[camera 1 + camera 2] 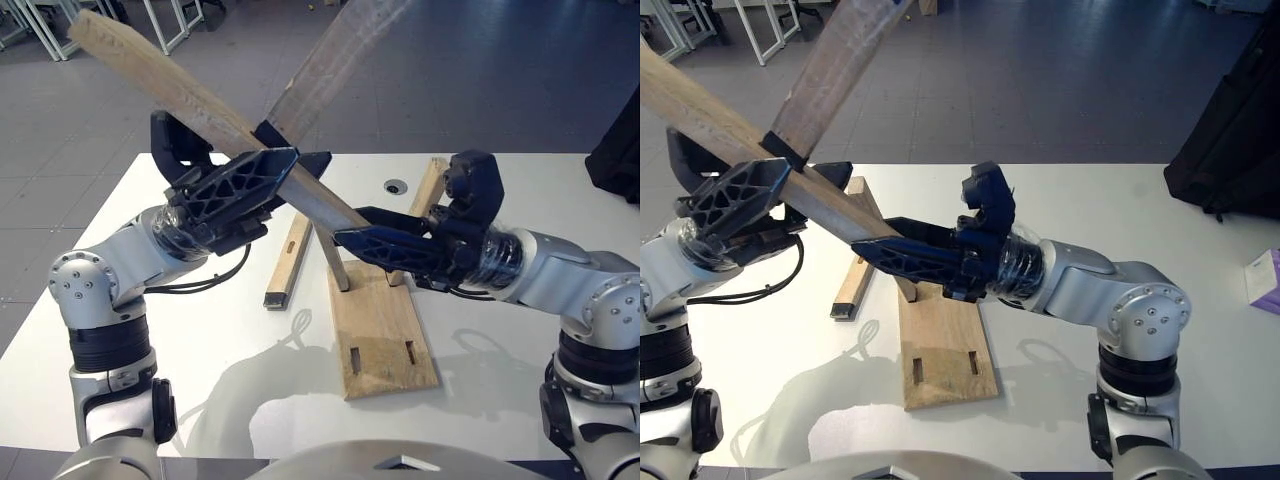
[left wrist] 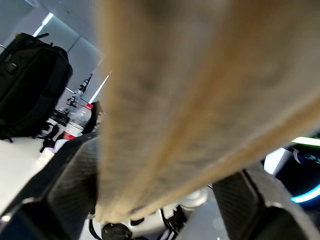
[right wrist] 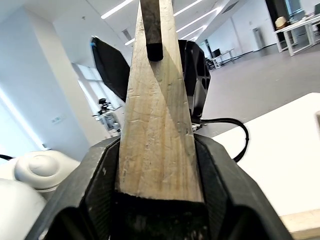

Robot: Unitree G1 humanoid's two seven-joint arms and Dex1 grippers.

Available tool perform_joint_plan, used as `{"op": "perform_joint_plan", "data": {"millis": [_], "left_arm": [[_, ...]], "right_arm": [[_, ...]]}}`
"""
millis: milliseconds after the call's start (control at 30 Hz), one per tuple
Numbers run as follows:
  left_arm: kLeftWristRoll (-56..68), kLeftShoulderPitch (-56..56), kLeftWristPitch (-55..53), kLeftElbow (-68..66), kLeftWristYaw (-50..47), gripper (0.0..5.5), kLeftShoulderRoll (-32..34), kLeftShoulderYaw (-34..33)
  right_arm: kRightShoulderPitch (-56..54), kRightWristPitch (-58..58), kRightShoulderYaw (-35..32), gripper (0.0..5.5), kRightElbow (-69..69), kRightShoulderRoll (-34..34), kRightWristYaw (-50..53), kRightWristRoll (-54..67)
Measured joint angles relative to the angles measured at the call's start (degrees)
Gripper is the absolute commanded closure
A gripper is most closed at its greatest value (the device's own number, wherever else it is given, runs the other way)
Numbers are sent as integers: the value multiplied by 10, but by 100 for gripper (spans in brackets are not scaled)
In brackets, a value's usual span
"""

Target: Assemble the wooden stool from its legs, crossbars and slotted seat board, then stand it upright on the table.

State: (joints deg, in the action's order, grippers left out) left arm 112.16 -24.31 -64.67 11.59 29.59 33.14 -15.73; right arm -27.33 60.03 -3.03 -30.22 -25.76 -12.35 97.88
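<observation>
Left claw [image 1: 292, 165] and right claw [image 1: 352, 226] both clamp one tilted leg [image 1: 150, 65] above the seat board [image 1: 385, 340].

Robotics laboratory in an open-plan hall.
A white surface [image 1: 520, 330] with a round cable port [image 1: 396, 186] stands on grey floor [image 1: 480, 80]. White-framed tables [image 1: 170, 20] stand at the far left, and more desks [image 3: 300, 30] farther off. Strip lights [image 3: 120, 7] cross the ceiling. A black bag [image 1: 1230, 120] sits at the right.

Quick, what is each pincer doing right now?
Left pincer: closed on the wooden leg.
Right pincer: closed on the same leg's lower end.
</observation>
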Motion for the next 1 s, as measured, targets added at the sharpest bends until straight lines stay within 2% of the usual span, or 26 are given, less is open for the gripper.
{"op": "perform_joint_plan", "data": {"millis": [200, 233, 433, 567, 633, 700, 867, 1000], "left_arm": [[-11, 0, -3, -1, 6, 284, 17, 4], [-11, 0, -1, -1, 4, 284, 17, 5], [-9, 7, 42, 21, -46, 328, 16, 11], [-52, 23, 64, 29, -48, 342, 24, 0], [-98, 35, 67, 48, -29, 346, 47, -11], [-141, 40, 74, 75, 0, 346, 49, -13], [-322, 79, 143, 163, 94, 346, 70, -1], [-517, 160, 275, 190, 224, 346, 76, 64]], "right_arm": [[0, -9, 6, 347, 7, -27, -9, 11], [0, -13, 8, 310, 6, -31, -15, 4], [0, -25, 6, 193, 0, -65, -47, -29], [20, -34, -39, 125, 6, -120, -75, -60], [64, -35, -75, 81, 25, -163, -96, -105], [94, -38, -89, 51, 28, -177, -118, -136], [207, -57, -91, 50, 21, -201, -167, -243], [299, -74, -57, 50, 4, -230, -211, -352]]}}
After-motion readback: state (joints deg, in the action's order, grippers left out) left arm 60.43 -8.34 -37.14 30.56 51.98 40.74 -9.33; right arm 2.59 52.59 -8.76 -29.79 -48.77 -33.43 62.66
